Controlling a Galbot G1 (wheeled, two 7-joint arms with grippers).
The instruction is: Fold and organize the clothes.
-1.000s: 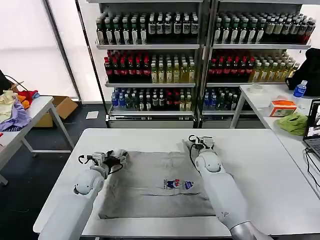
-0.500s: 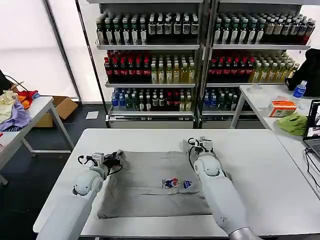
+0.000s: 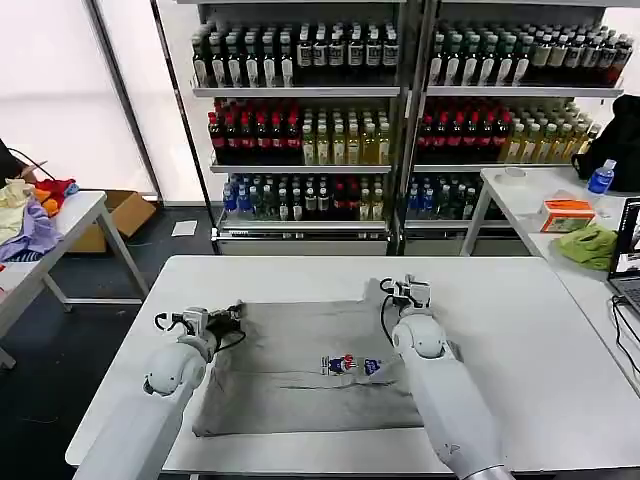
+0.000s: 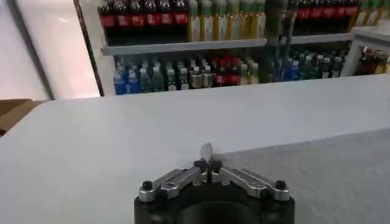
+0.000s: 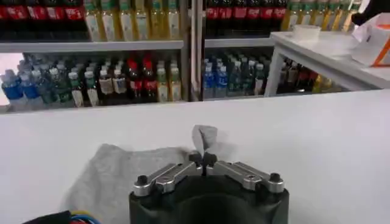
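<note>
The clothes are one light grey T-shirt [image 3: 290, 360] lying flat on the white table [image 3: 530, 330], its small red and blue print [image 3: 350, 366] near the middle. My left gripper [image 3: 232, 312] is shut on the shirt's far left corner; in the left wrist view a tab of grey cloth [image 4: 206, 151] sticks up between the jaws of my left gripper [image 4: 207, 165]. My right gripper [image 3: 398, 288] is shut on the far right corner, and the right wrist view has a pinched fold of cloth [image 5: 203, 137] above my right gripper [image 5: 202, 161]. The right forearm covers the shirt's right side.
Shelves of bottles [image 3: 300, 130] stand behind the table. A side table on the right carries a lime-green cloth [image 3: 588, 246], an orange box [image 3: 566, 215] and a laptop [image 3: 628, 255]. A heap of garments [image 3: 30, 215] lies on the left table. A cardboard box [image 3: 118, 218] sits on the floor.
Both grippers have moved only slightly while holding the far corners of the shirt. The printed graphic has shifted slightly with the cloth.
</note>
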